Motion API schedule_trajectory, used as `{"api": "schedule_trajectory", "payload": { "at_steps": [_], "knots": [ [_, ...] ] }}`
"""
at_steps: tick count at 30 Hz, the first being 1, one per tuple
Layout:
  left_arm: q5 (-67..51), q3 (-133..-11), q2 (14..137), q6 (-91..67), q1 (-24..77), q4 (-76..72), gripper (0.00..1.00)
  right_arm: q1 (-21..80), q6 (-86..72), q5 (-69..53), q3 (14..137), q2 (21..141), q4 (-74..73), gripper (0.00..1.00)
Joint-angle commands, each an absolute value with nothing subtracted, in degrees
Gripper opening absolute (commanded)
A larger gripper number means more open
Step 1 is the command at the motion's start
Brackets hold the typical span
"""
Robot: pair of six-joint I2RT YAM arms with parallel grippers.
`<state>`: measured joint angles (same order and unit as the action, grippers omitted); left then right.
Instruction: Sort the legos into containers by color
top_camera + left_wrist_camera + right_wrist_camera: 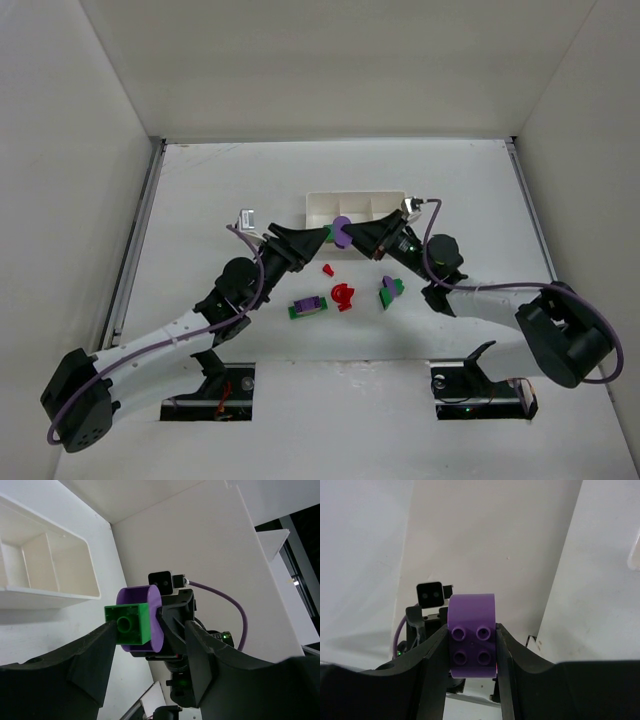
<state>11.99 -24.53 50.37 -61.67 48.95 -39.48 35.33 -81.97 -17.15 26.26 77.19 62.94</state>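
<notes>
Item: purple rounded plastic lego piece (471, 615) with green square lego brick (128, 625) pressed onto it, held in the air just before the white three-compartment plastic tray (320, 197). Right pincer (471, 647) is clamped on the purple. Left pincer (142, 630) brackets the green, grip not discernible. Probable purpose: pulling the two colours apart for sorting.

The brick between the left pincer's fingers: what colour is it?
The brick is green; left wrist view shows it best.

Bright, even overhead light washes the white table (200, 200) and walls (330, 70), leaving only faint, soft shadows. The right wrist view shows near-black fingers (427, 680) but a sharp purple brick (471, 637).
</notes>
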Motion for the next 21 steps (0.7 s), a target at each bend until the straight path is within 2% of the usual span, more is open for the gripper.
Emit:
{"api": "schedule_trajectory", "payload": {
  "at_steps": [1, 13, 21],
  "knots": [
    [11.6, -23.5, 48.6, -62.5, 47.5, -41.5, 0.53, 34.7, -83.1, -17.1, 26.5, 77.4, 71.0, 0.28],
    [8.8, -24.2, 53.3, -62.8, 46.4, -43.9, 0.56, 35.4, -83.0, -17.0, 27.5, 81.2, 72.1, 0.28],
    [8.9, -23.7, 53.9, -62.8, 46.7, -46.0, 0.49, 35.8, -86.6, -17.5, 27.8, 84.8, 77.9, 0.28]
  ]
}}
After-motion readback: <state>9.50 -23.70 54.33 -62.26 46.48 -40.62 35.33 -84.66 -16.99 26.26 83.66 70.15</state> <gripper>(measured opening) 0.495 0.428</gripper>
